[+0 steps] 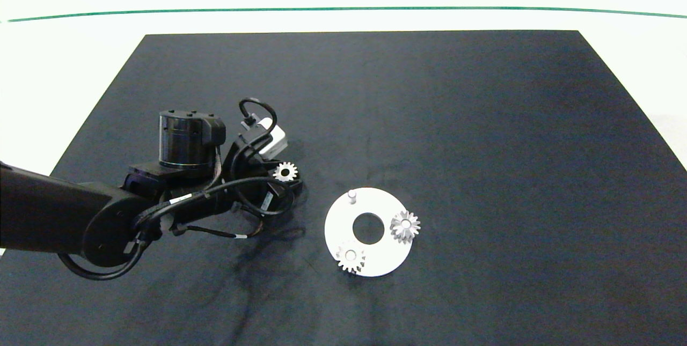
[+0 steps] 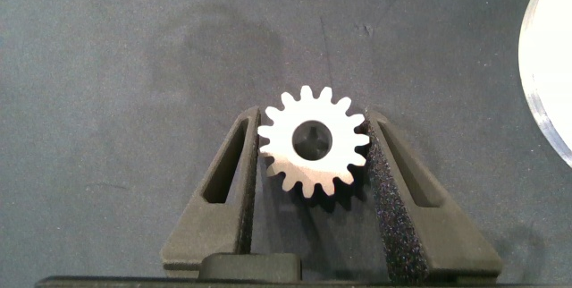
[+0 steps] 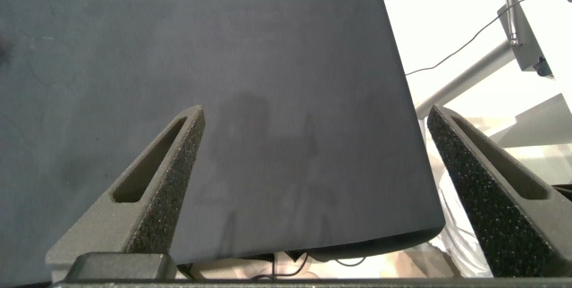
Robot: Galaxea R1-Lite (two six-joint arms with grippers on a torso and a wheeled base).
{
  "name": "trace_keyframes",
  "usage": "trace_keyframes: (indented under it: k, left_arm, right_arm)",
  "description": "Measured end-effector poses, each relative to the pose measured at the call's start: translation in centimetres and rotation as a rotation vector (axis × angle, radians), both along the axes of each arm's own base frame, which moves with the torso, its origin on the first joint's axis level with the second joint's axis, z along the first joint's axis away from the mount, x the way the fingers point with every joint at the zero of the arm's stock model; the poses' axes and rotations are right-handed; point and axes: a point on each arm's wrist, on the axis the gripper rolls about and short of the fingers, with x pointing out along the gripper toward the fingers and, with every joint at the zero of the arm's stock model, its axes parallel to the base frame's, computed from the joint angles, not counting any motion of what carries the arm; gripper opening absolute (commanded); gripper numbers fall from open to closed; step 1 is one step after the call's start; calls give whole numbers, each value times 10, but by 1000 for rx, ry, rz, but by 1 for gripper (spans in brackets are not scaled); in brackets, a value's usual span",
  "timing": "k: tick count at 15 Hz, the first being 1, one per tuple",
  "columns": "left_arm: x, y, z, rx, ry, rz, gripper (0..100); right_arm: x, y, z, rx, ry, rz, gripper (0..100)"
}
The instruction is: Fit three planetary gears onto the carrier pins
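Two planetary gears (image 1: 350, 258) (image 1: 404, 226) sit on pins at the near and right sides of the white disc (image 1: 335, 228); its far carrier pin (image 1: 352, 196) stands bare. Left of it, the left gripper (image 2: 313, 149) pinches a third gear (image 2: 313, 142). The right gripper (image 3: 322, 145) gapes wide, holding nothing

I see the planetary gears (image 1: 404, 226) as bright, silvery metal with crisp teeth, sitting against the smooth, matt white disc (image 1: 384, 263). My left gripper (image 2: 313, 158) has fingers (image 2: 398, 190) lined with coarse, dark foam over smooth matt plastic. The mat (image 1: 456, 120) looks like dull, dark, slightly fuzzy cloth.
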Motion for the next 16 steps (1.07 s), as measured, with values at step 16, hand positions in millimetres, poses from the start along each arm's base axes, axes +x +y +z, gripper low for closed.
trace_keyframes:
  k: [16]
  left_arm:
    - [-6,1,2,-1,24,-13,10]
  right_arm:
    - [0,0,0,0,-1,0,100]
